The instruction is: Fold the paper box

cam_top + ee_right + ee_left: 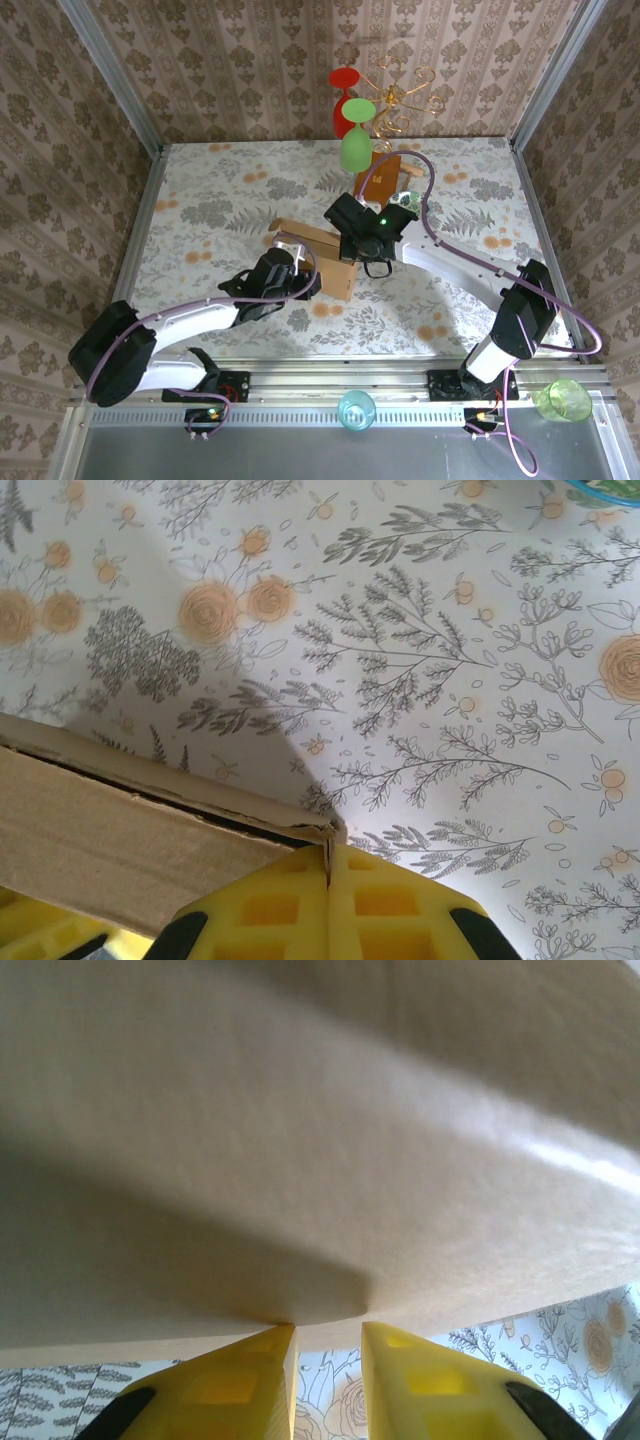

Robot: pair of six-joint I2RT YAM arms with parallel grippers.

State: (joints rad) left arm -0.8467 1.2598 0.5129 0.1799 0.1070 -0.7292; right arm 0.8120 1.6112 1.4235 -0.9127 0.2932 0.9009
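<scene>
Yellow fingers [250, 1380] of the left gripper [328, 1330] sit right under the left wrist camera. A narrow gap parts them, and the flowered cloth shows through it. Their tips reach the lower edge of a broad cardboard panel, and nothing is seen between them.

Largest in the top external view is the table [210, 190], covered in a pale floral cloth and set between patterned walls. Near its middle lies the paper box [338, 278], with a light panel toward the left and a darker side face toward the near edge. Both wrists crowd over it and hide much of it.

The left arm [190, 320] reaches in from the near left to the box's left side. The right arm [460, 262] comes from the near right to the box's far right side. The right gripper [328, 852] has its yellow fingers pressed flat together with no gap. Their tips touch a corner of the box, where two cardboard layers meet with a dark slit between them.

Behind the box, toward the back edge, an orange-brown board [385, 172] stands partly hidden by a green wine glass [356, 148]. A red wine glass [343, 100] and a gold wire rack [405, 92] are just beyond. On the near rail, a teal cup [357, 410] sits between the arm bases and a green cup [563, 400] sits at the near right corner.
</scene>
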